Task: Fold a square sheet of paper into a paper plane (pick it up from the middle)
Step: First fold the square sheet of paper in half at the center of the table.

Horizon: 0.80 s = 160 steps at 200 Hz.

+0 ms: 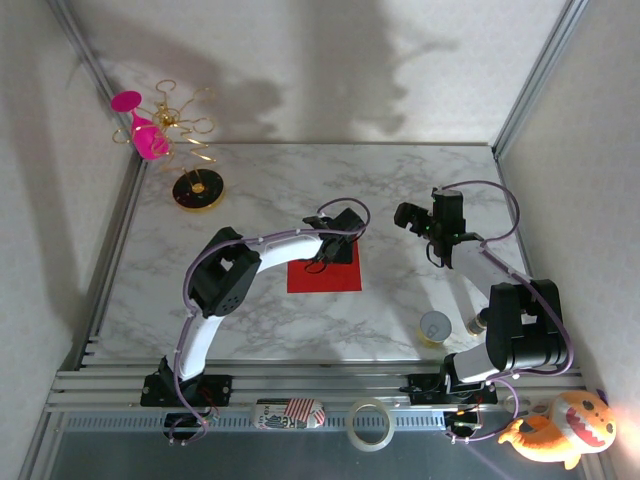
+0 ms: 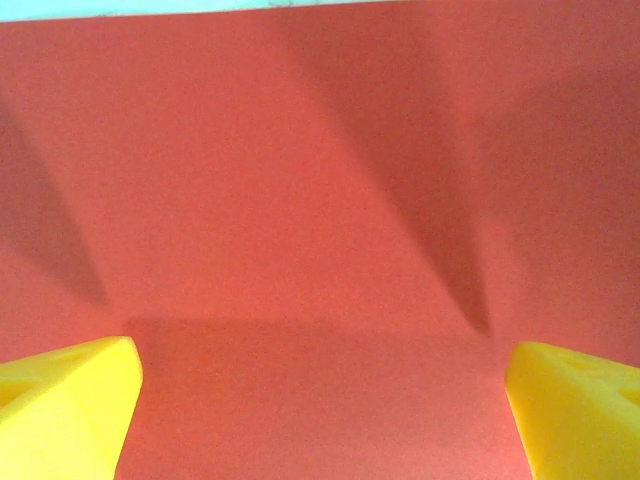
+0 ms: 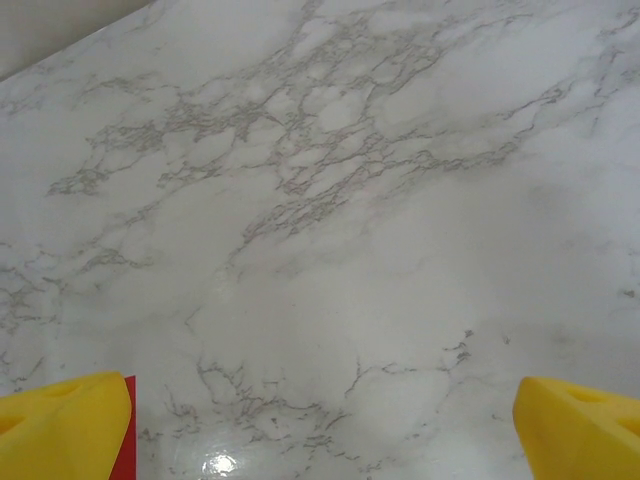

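Paper: the thin, bright red square sheet of paper (image 1: 325, 272) lies flat on the white marble-patterned table (image 1: 400, 170), near its middle and closer to the left arm. No crease or fold shows on it.
Left pincer: the left gripper (image 2: 320, 400) hangs directly over the sheet. Its yellow fingertips (image 2: 70, 400) are spread wide, red paper fills the space between them, and nothing is pinched (whether the tips touch the paper I cannot tell).
Right pincer: the right gripper (image 3: 320, 430) is spread just as wide over bare marble to the right of the sheet and holds nothing. A sliver of red edge shows beside its left fingertip.
Done: none of the folding, as I judge it; the sheet is unlifted and uncreased.
Left to do: the pick-up from the middle, then every fold that makes the paper plane.
Stage: the very start, with the left arm poised for the grasp.
Risk: thin paper lying flat on a smooth top likely gives the fingers little to catch.
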{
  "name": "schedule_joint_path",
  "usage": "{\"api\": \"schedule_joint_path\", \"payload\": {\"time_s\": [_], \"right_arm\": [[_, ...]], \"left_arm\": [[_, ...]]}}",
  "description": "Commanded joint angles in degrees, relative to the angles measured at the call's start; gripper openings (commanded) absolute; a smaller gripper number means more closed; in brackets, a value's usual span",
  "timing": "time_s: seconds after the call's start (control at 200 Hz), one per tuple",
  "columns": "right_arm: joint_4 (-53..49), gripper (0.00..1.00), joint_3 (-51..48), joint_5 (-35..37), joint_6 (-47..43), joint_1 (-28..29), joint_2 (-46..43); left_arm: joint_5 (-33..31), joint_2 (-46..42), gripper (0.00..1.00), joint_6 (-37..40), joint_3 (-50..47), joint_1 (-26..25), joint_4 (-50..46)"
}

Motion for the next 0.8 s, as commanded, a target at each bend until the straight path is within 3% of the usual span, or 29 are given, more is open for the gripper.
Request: {"api": "schedule_joint_path", "payload": {"time_s": [0.0,0.586,0.796], "right_arm": [[-0.8,0.99,1.5,-0.2,-0.5,-0.2,0.5],[-1.1,0.99,2.0,-0.8,-0.4,-0.2,1.6],[-0.8,0.99,2.1,-1.4,-0.3,-0.2,1.8]], "left_arm": [[-0.5,1.9,0.92,-1.0,-2.1,-0.3,-0.8],[-0.7,1.3,0.84,-2.2,-4.0,0.3,0.6],[2.5,-2.5,0.66,-1.9,-5.7,0.6,4.4]]}}
